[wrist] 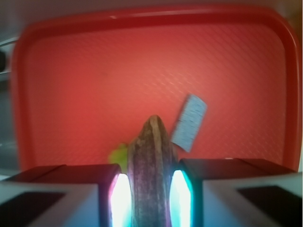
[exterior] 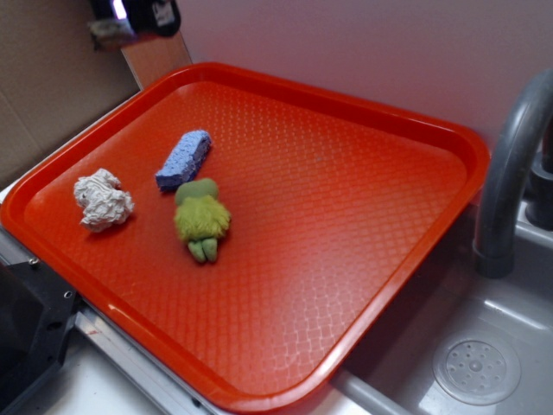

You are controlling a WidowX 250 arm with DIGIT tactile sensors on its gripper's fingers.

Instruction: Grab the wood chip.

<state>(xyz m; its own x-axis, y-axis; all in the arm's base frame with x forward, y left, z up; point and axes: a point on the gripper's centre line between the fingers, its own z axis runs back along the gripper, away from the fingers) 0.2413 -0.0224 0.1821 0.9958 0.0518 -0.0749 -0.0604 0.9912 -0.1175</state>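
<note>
Clamping the wood chip (wrist: pixel 151 175) between their two pads, the jaws of the gripper (wrist: pixel 151 194) are holding it raised above the red tray (wrist: pixel 28 94) in the wrist view; the chip is standing lengthwise between the lit pads, its tapered end pointing away from the camera; the blue sponge (wrist: pixel 189 122) is lying on the tray beyond it, and a bit of the green plush toy (wrist: pixel 119 156) is peeking out just left of the chip. In the exterior view the gripper is hanging at the top left corner, blurred; the sponge, the toy and a crumpled white paper wad (exterior: pixel 103 200) are lying near one another on the tray; a grey faucet (exterior: pixel 510 164) is rising beside a sink (exterior: pixel 475 367) at the right.
</note>
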